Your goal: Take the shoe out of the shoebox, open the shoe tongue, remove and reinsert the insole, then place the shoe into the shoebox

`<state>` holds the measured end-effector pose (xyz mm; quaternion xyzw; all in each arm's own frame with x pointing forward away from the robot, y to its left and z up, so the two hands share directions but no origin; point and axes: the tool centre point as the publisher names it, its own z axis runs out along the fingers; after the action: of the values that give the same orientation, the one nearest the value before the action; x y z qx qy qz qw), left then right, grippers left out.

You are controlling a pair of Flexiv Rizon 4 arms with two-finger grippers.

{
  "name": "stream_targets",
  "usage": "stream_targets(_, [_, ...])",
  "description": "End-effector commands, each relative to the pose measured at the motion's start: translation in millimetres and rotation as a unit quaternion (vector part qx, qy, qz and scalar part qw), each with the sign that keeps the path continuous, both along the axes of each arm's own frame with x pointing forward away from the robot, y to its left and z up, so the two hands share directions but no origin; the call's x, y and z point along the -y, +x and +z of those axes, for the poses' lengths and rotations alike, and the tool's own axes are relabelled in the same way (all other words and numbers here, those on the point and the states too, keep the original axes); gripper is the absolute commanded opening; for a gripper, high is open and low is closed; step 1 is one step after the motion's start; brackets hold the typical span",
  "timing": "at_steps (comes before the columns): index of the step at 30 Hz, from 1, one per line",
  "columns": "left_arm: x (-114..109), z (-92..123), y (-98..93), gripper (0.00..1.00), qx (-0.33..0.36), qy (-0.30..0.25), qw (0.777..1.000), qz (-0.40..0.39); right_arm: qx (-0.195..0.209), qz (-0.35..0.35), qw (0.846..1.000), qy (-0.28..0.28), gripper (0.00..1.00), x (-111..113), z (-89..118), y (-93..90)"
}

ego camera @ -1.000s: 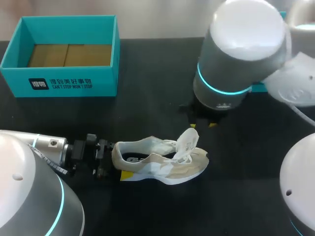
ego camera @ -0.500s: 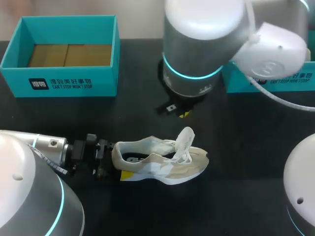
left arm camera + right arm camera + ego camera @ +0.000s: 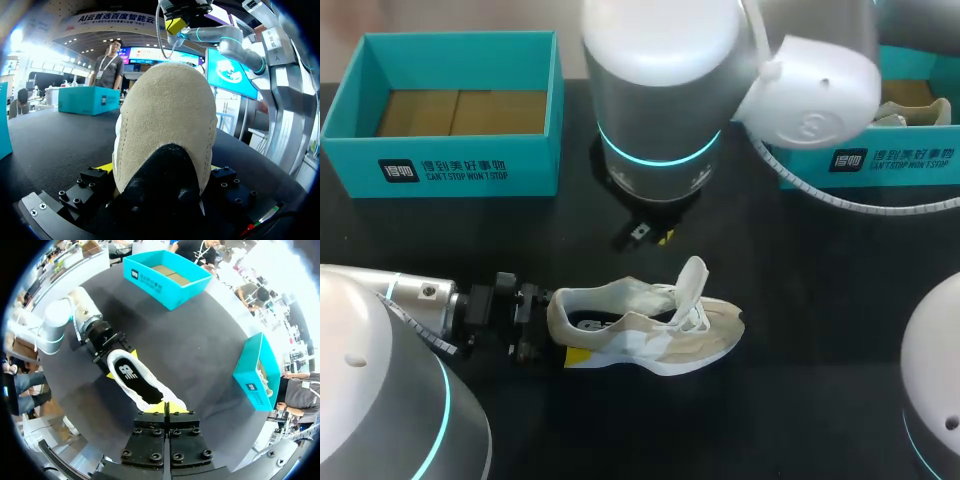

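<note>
While left end effector [image 3: 160,172] pinches the shoe [image 3: 655,335] heel, right end effector [image 3: 165,407] — pressed together — hovers clear of the shoe.

The left shoebox [image 3: 460,172] has print on its front wall: a dark square sign with white characters, and beside it one black line of characters with a smaller line of capital letters under it. The right shoebox [image 3: 880,160] carries the same kind of print on its front wall. In the right wrist view the dark square sign shows on one wall of each box, too small to make out. The insole [image 3: 141,383] inside the shoe [image 3: 640,325] bears a white logo at the heel end. The right arm [image 3: 810,90] has a round pressed mark on its white cover, not readable.
</note>
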<state>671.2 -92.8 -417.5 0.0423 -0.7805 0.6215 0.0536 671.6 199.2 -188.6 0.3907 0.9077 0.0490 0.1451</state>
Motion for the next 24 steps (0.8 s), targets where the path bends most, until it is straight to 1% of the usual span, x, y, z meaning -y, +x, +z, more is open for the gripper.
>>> stream_targets(1, [0,-3,-0.2,0.0,0.0,0.0,1.0,0.0,-0.013,0.036,0.999,-0.008,0.0,-11,-6,4.8])
stream_targets(3, [0,-3,-0.2,0.0,0.0,0.0,1.0,0.0,-0.011,0.097,0.995,-0.03,0.0,-31,-10,11.4])
stream_targets(4, [0,-3,-0.2,0.0,0.0,0.0,1.0,0.0,-0.014,0.135,0.99,-0.041,0.0,-40,-12,13.7])
stream_targets(5, [0,-3,-0.2,0.0,0.0,0.0,1.0,0.0,-0.002,0.162,0.985,-0.054,0.0,-47,-13,14.9])
stream_targets(6, [0,-3,-0.2,0.0,0.0,0.0,1.0,0.0,0.001,0.207,0.976,-0.063,0.0,-55,-15,15.6])
stream_targets(7, [0,-3,-0.2,0.0,0.0,0.0,1.0,0.0,0.0,0.234,0.97,-0.07,0.0,-60,-17,15.0])
stream_targets(8, [0,-3,-0.2,0.0,0.0,0.0,1.0,0.0,0.003,0.273,0.959,-0.08,0.0,-66,-20,14.4])
stream_targets(10, [0,-3,-0.2,0.0,0.0,0.0,1.0,0.0,-0.018,0.352,0.931,-0.093,0.0,-73,-26,9.9])
stream_targets(11, [0,-3,-0.2,0.0,0.0,0.0,1.0,0.0,-0.03,0.375,0.92,-0.107,0.0,-73,-30,8.0])
stream_targets(23, [0,-3,-0.2,0.0,0.0,0.0,1.0,0.0,-0.03,0.375,0.92,-0.107,0.0,-73,-30,8.0])
stream_targets(24, [0,-3,-0.2,0.0,0.0,0.0,1.0,0.0,-0.042,0.393,0.911,-0.115,0.0,-80,-39,9.4])
